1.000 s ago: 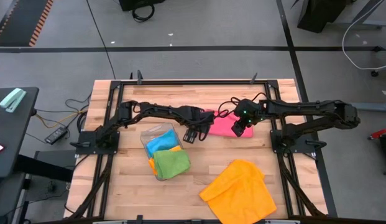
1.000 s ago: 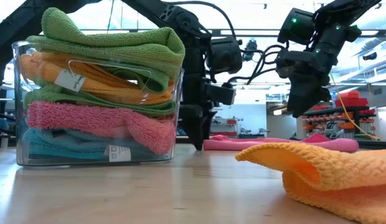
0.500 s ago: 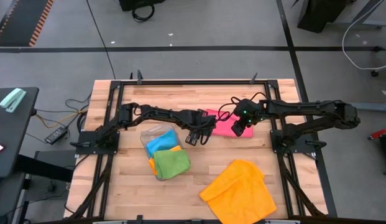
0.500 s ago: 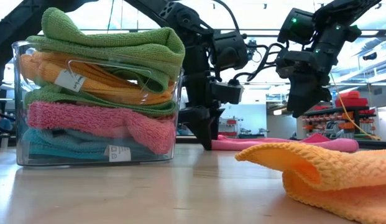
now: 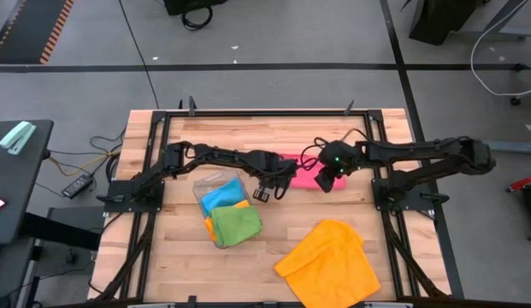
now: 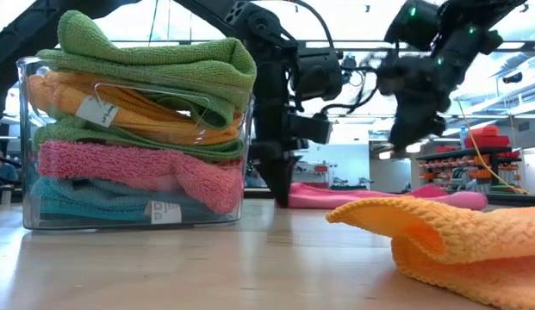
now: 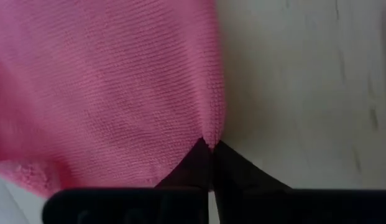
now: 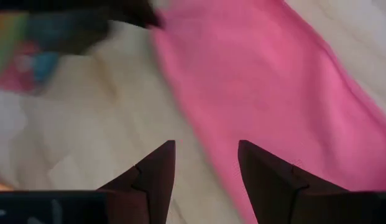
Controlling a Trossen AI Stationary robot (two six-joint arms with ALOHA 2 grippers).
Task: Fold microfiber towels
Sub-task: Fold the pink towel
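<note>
My left fingers point(image 7: 210, 149): clenched on the edge of the pink towel point(image 7: 105, 87), at the corner nearest the clear bin; a second ago they stood spread apart, so the pinch is new.
What that means: I judge this corner is now caught and ready to be lifted and carried over for a fold.
My right fingers point(image 8: 202, 165): spread and holding nothing, hovering above the same pink towel's other end, not yet touching it; they have slid a little toward my left arm in the last moment.
Pink towel on the worktop point(image 5: 308, 171): lies flat toward the far side, between my two grippers.
Orange towel point(image 5: 329, 261): lies loose and rumpled on the near right of the worktop point(image 5: 171, 265), well apart from both grippers, not yet folded.
Clear bin point(image 6: 129, 142): near my left arm, stacked with folded towels, green on top, then orange, green, pink and blue.
Labels: small white tags show on towels in the bin point(image 6: 96, 110), but their print is too small for me to read; I see no brand name anywhere.
</note>
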